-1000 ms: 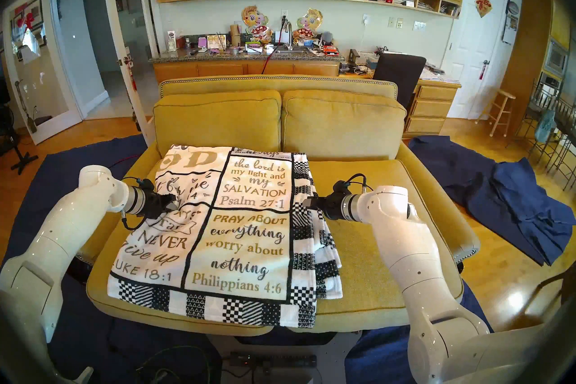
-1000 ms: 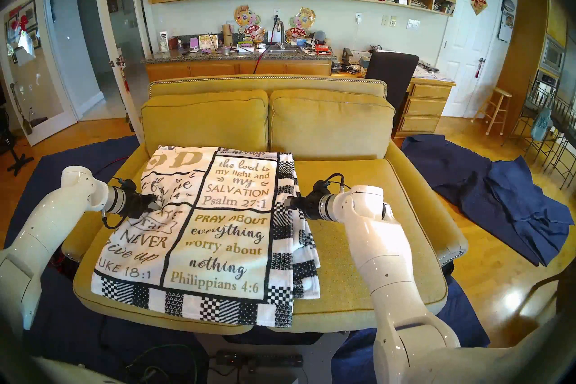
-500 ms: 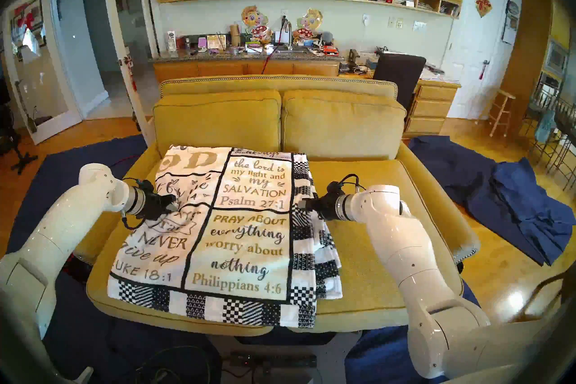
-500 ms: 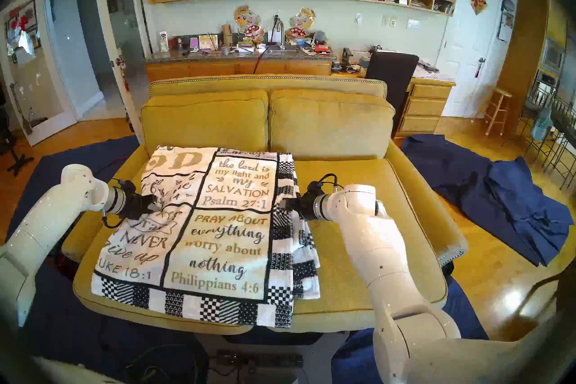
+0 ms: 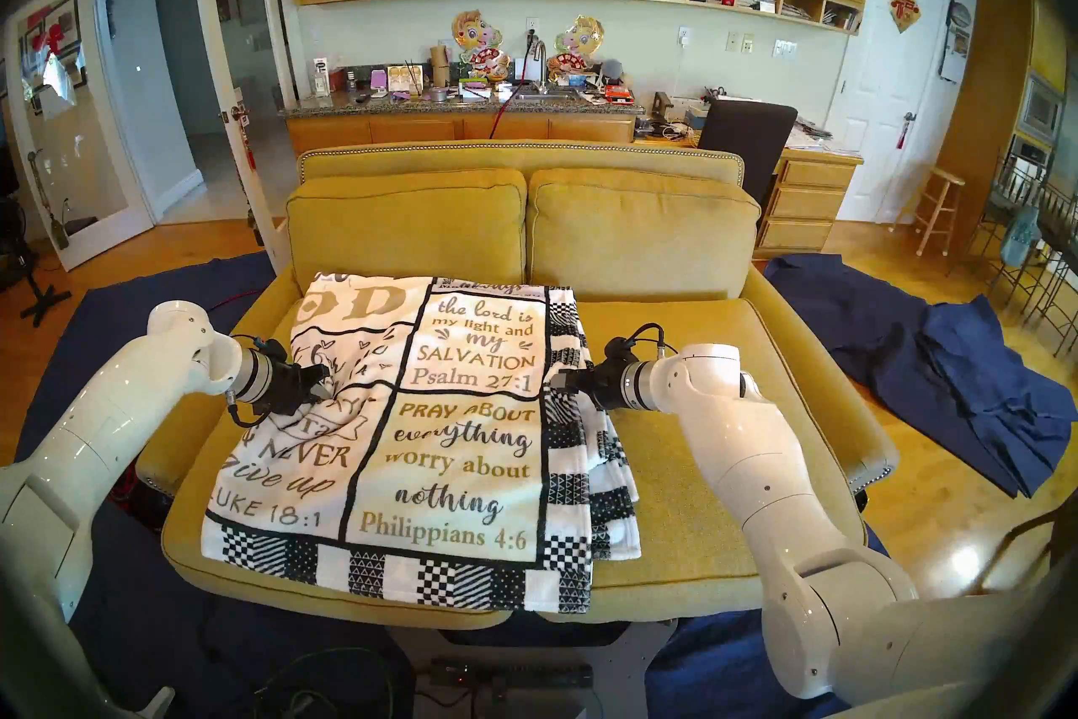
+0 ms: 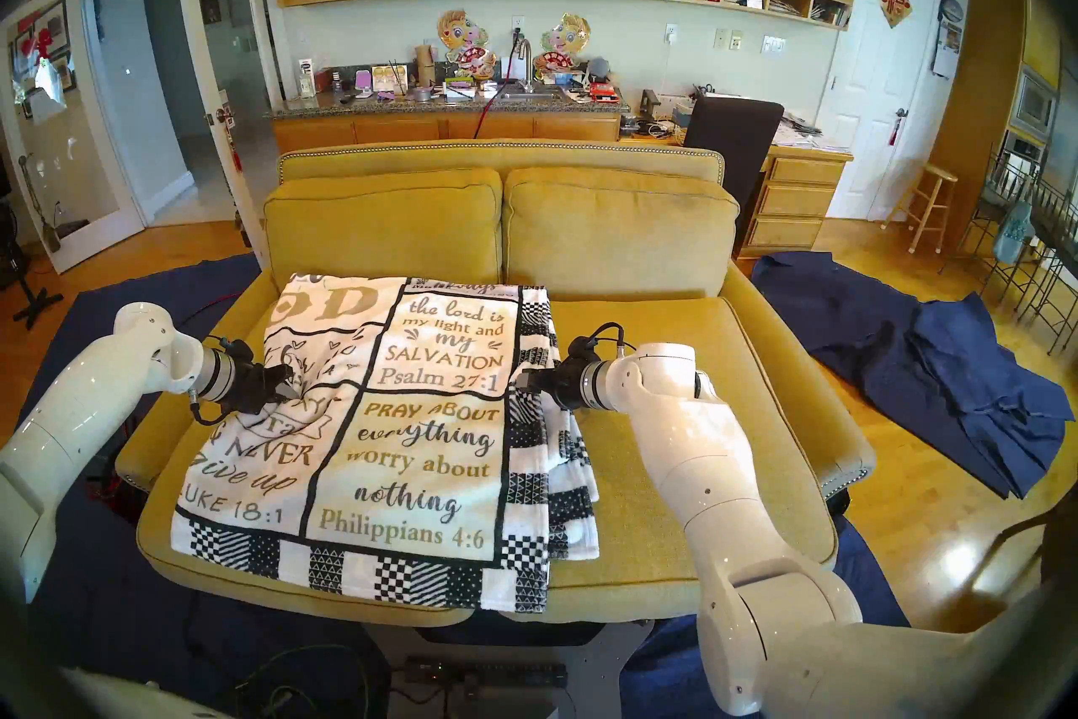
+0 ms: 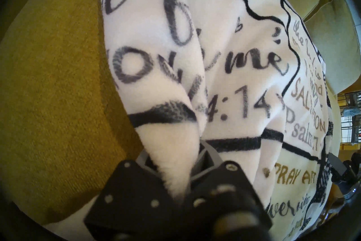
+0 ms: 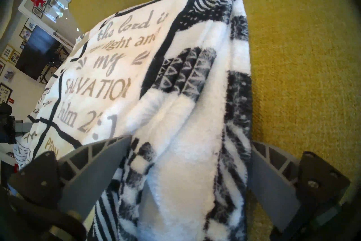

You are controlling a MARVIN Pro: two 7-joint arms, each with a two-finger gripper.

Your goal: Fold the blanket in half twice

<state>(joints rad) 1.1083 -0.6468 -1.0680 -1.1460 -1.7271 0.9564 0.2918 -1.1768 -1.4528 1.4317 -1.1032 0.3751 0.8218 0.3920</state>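
Note:
The blanket (image 5: 443,443) (image 6: 408,443) lies folded on the left seat of the yellow sofa, white with gold and grey lettering and a checkered border. My left gripper (image 5: 324,382) (image 6: 287,379) is at its left edge, halfway back. In the left wrist view that gripper (image 7: 173,158) is shut on a pinched ridge of the blanket (image 7: 234,58). My right gripper (image 5: 557,380) (image 6: 521,379) is at the right border. In the right wrist view it (image 8: 191,139) stands open, its grey fingers (image 8: 97,160) on either side of the stacked edge layers of the blanket (image 8: 175,78).
The sofa's right seat cushion (image 5: 688,467) is bare, with two back cushions (image 5: 641,227) behind. Navy blue cloths lie on the floor at the right (image 5: 962,385) and left (image 5: 87,338). Cables and a black box (image 5: 507,677) sit below the sofa's front edge.
My right gripper has moved left, from beside the blanket's right border to around its edge layers. The left gripper keeps its grip, and the fabric near it is bunched a little more.

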